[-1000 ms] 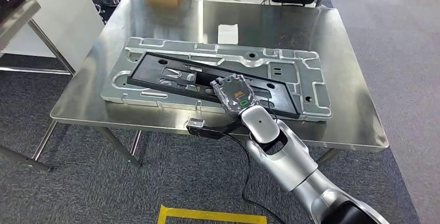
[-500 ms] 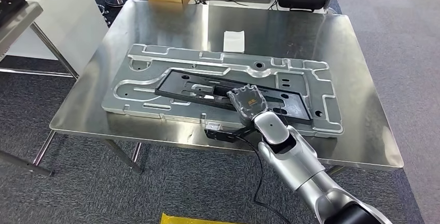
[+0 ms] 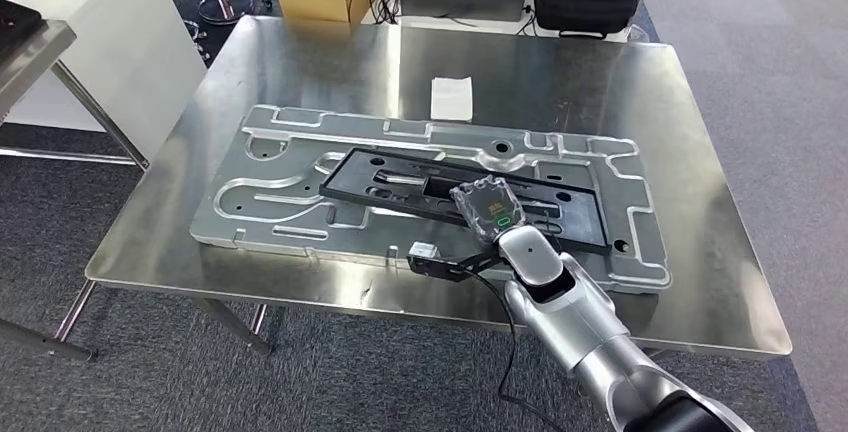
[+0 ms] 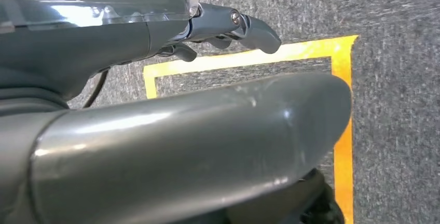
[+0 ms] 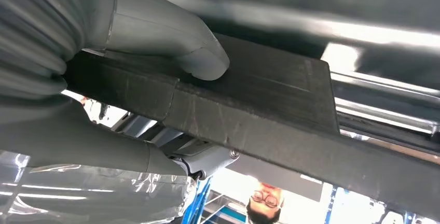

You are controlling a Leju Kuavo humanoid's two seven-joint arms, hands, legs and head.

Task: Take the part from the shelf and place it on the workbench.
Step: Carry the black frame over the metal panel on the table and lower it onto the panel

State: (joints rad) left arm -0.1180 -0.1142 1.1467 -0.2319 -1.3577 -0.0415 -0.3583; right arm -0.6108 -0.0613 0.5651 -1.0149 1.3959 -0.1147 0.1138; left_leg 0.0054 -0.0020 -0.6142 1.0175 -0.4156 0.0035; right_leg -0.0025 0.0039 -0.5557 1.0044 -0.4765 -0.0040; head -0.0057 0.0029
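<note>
Grey carpet all round, and a steel table (image 3: 300, 62) carries a big silver plate (image 3: 290, 222). Over it lies the long black part (image 3: 400, 174), and the right hand (image 3: 487, 210) has it by the near end: thumb (image 5: 171, 37) pressed beneath, fingers (image 5: 207, 163) curled on top. Well above the floor, the left hand (image 4: 155, 22) holds nothing, fingers (image 4: 254, 29) loosely bent above yellow floor tape (image 4: 342, 146).

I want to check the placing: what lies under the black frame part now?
Under the black frame part lies the large silver metal panel, itself on the steel workbench. The right hand grips the frame's near edge, hiding what is beneath there.
</note>
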